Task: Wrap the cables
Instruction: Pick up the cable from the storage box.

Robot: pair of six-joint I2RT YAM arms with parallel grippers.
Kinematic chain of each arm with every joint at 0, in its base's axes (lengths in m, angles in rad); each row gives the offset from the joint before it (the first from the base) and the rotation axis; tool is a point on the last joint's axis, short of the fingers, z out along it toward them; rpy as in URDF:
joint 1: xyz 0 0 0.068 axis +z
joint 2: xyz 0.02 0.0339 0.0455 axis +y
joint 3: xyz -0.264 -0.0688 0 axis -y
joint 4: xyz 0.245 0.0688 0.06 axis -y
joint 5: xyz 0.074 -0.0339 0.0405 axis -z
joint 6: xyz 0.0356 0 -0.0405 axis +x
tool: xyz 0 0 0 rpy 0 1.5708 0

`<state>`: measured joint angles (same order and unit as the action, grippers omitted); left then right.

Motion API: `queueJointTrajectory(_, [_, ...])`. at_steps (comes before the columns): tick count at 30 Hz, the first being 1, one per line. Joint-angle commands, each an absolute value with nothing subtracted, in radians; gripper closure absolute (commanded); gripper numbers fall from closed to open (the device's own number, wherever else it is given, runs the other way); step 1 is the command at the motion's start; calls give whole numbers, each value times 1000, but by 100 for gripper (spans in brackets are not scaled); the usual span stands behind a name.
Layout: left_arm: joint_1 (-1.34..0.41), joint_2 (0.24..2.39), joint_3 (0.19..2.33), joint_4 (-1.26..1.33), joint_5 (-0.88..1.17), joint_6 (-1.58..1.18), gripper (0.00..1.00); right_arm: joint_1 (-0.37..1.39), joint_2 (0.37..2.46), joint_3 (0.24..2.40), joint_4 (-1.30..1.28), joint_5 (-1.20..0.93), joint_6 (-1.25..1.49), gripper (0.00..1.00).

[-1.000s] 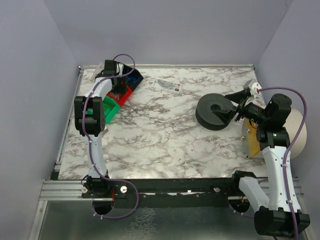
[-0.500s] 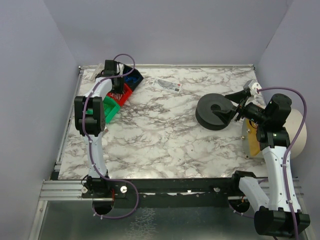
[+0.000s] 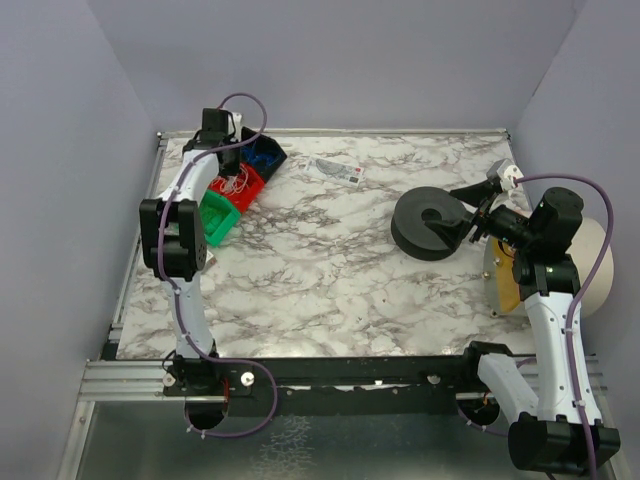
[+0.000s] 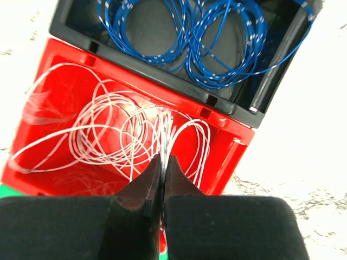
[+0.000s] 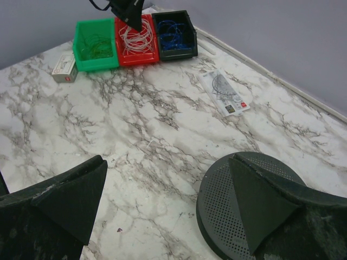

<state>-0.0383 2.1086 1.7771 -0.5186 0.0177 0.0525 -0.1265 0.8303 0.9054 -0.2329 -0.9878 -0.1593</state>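
Left claw (image 4: 162, 162) is pressed together on a few strands of the white wires (image 4: 108, 130), so you have a pinch on them just above the red bin (image 4: 65, 70). You hold them by a small bunch near the middle of the tangle. That looks like a good way to lift a loop out without dragging the whole pile. Your right claw (image 5: 167, 162) is spread wide at the right middle of the top view. One finger hangs over the black spool (image 3: 430, 222), which lies flat on the table. I think it waits there so it can steady the spool when the wire comes over. Three bins sit side by side at the upper left of the top view. The black bin (image 4: 244, 111) holds coils of blue wire (image 4: 217, 38). The red bin holds the loose white wires. The green bin (image 5: 95, 46) has something thin inside, but you cannot tell what. I cannot see any cable wound on the spool from here.
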Motion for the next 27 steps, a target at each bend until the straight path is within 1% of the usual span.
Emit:
queueJointTrajectory(1, [-32,1975,1832,-525,50,37,100,-131,825,892,-241,-985,-175,0])
queueJointTrajectory(7, [-42,1845,1845,-539,117,-44,100,-132,829,890,-241,-986,-175,0])
queueJointTrajectory(10, [-82,1787,1852,-550,136,-63,100,-132,830,890,-240,-982,-178,0])
queueJointTrajectory(16, [-257,1692,1849,-549,122,-97,99,-132,836,888,-239,-965,-183,0])
queueJointTrajectory(20, [-384,1661,1889,-549,78,-105,99,-132,840,883,-234,-959,-185,0])
queueJointTrajectory(23, [-442,1656,1934,-548,81,-96,98,-131,844,879,-230,-957,-185,0])
queueJointTrajectory(27, [-494,1659,1990,-544,145,-94,97,-131,853,878,-228,-953,-185,0])
